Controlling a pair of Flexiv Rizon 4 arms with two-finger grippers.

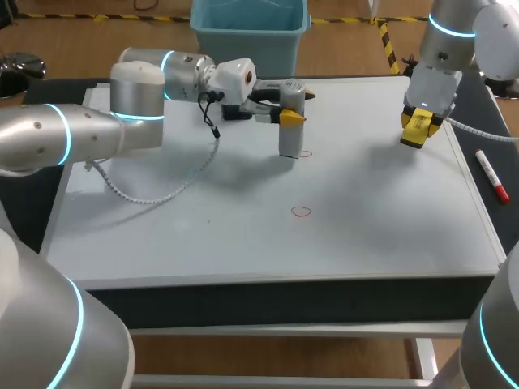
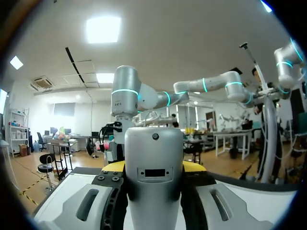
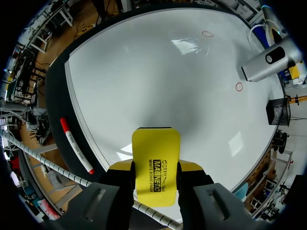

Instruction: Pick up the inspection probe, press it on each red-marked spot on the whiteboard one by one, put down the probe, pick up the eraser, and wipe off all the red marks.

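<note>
**A:** Your left gripper point(image 2: 154, 166): what's in the fingers?

**B:** They're clamped on the probe point(image 1: 292, 134) from both sides. It stands upright, long axis vertical, with its foot at the whiteboard point(image 1: 389, 219) just beside the far red ring point(image 1: 304, 154).

**A:** And the other mark?

**B:** The near red ring point(image 1: 302, 211) lies straight toward the front edge from the probe's foot, but I'd judge your next press a small shift right, on the far ring. Your right gripper point(image 3: 154, 166) grips the eraser point(image 3: 156, 153) well apart to the right, so your left arm is nearer both rings.
</note>
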